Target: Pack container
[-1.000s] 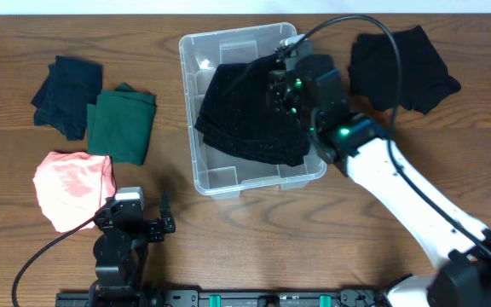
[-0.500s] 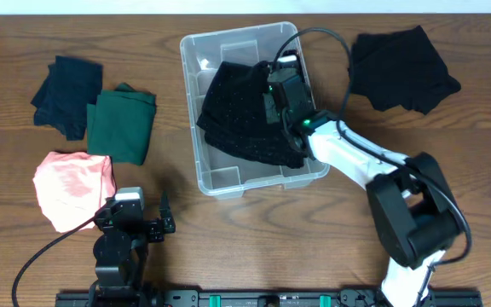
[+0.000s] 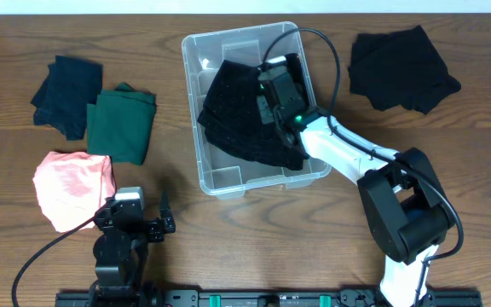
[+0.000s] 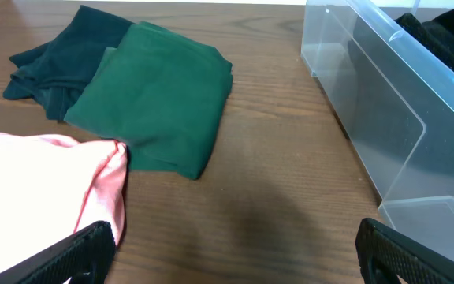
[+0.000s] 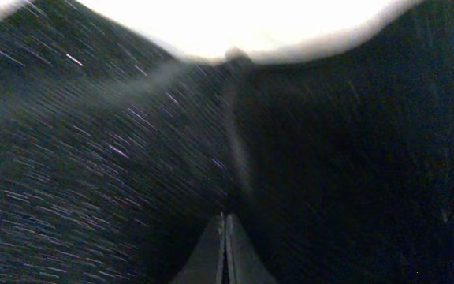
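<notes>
Remote inspection, current state.

Location: the container (image 3: 207,166) stands on the table (image 3: 314,247) at 12 o'clock in the overhead view. A black garment (image 3: 237,119) lies bunched inside it and covers most of the floor. Its edge rides up against the wall at 4 o'clock, and I cannot tell whether it laps over the rim.

Right gripper (image 5: 225,241): it is inside the container, down on the black garment. The fingers are drawn together to a thin seam, and a crease of cloth runs up from that seam, but I judge that it pinches nothing.

Left gripper (image 4: 235,256): spread wide, holding nothing, and low over the table at 7 o'clock.

Outstanding items: a pink garment (image 3: 73,188), a green garment (image 3: 122,126) and a dark teal garment (image 3: 66,94) lie at 9 to 10 o'clock. A second black garment (image 3: 403,68) lies at 2 o'clock.

Handling assessment:
- The container looks light, stiff and smooth-walled, so I expect it to skid if pushed sideways.
- The thick rim is the soundest place to take hold of it.
- The garments are limp and will sag, so each is best pinched at a folded edge.
</notes>
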You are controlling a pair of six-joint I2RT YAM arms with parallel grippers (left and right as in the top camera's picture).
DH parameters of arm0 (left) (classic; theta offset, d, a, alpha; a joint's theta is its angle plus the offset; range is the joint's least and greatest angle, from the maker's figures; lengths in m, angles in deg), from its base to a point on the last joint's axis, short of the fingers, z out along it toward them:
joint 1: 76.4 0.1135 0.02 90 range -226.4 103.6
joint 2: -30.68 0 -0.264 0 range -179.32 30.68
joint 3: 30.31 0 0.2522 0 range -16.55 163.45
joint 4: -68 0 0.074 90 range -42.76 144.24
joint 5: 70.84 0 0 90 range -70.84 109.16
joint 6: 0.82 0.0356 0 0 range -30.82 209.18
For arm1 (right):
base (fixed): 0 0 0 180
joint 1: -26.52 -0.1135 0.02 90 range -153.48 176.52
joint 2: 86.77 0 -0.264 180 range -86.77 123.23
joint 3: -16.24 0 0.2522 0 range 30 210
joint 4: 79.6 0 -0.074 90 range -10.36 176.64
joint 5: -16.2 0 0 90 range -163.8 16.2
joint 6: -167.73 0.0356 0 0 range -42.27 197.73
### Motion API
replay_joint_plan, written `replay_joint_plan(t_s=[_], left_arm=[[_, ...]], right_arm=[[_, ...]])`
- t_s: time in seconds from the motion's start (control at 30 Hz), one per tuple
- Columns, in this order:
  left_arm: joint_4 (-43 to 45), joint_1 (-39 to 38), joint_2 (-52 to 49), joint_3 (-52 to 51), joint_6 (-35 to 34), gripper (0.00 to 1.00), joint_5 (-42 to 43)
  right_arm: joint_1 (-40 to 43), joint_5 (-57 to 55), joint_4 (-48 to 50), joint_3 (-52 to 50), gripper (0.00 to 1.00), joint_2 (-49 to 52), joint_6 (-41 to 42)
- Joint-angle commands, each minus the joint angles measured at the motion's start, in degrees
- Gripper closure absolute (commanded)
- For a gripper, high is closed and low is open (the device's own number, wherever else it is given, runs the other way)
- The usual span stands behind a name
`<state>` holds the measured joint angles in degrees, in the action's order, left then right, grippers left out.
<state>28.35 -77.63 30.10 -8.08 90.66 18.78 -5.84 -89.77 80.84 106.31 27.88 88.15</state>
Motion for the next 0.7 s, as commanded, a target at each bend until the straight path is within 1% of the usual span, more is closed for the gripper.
replay_joint_plan(t_s=[0.0, 0.03, 0.07, 0.13, 0.23, 0.33, 0.47, 0.67], left_arm=[[-0.11, 0.15, 0.33, -1.03, -0.26, 0.02, -0.09], [-0.13, 0.15, 0.33, -1.03, -0.26, 0.02, -0.09], [-0.13, 0.15, 0.33, -1.03, -0.26, 0.02, -0.09], [-0.13, 0.15, 0.33, -1.03, -0.26, 0.02, -0.09], [-0.13, 0.15, 0.33, -1.03, -0.26, 0.02, -0.09], [-0.13, 0.15, 0.33, -1.03, -0.26, 0.02, -0.09], [-0.13, 0.15, 0.33, -1.03, -0.26, 0.02, -0.09], [-0.13, 0.15, 0.33, -1.03, -0.26, 0.02, -0.09]], right_arm=[[-1.75, 2.23, -1.25, 3.89, 0.98, -4.26, -1.29], [-1.95, 3.43, -1.33, 4.61, 0.97, -5.51, -1.29], [-2.08, 5.09, -1.25, 5.20, 0.92, -7.13, -1.29], [-2.12, 7.63, -1.01, 5.86, 0.87, -9.44, -1.27], [-2.12, 11.17, -0.81, 6.16, 0.88, -11.50, -0.94], [-2.23, 17.46, -2.40, 6.08, 0.92, -10.97, 0.98], [-3.45, 26.43, -5.90, 5.97, 0.99, -6.99, 1.81], [-6.62, 29.90, -7.28, 5.97, 0.99, 0.76, 2.32]])
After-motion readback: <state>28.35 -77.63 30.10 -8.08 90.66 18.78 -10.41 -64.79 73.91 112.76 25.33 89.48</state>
